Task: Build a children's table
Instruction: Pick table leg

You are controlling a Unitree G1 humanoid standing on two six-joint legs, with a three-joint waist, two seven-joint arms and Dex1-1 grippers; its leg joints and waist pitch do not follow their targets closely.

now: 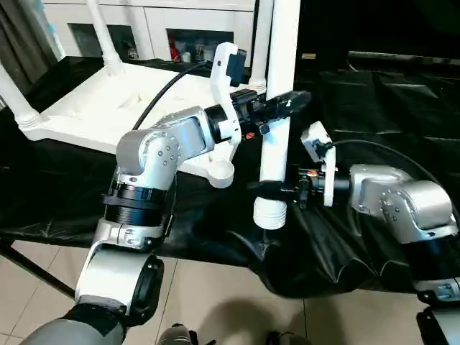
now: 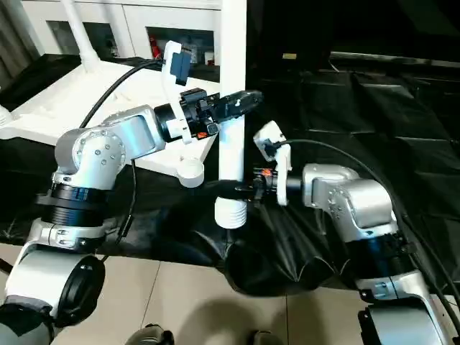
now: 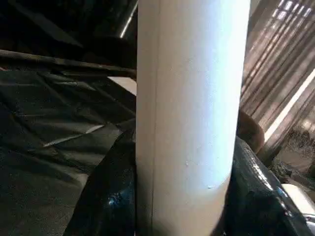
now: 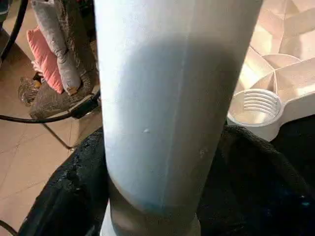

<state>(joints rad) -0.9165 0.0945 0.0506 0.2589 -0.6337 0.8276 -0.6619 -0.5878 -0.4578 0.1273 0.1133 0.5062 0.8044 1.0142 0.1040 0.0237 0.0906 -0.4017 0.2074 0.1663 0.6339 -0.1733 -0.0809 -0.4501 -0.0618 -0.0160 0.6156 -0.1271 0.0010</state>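
The children's table top [image 1: 108, 108] is laid upside down on the black-covered counter [image 1: 374, 108], with legs already standing in its far sockets. The near corner socket [image 4: 256, 105] is seen empty, its threads exposed. The loose leg [image 1: 277, 129] is held upright just beside that corner, its ribbed end hanging low over the counter's edge. It is clasped high by the left gripper [image 1: 284, 104] and lower down by the right gripper [image 1: 277, 188]. The leg should probably be lifted, centred over the socket, kept vertical, then lowered and turned without forcing.
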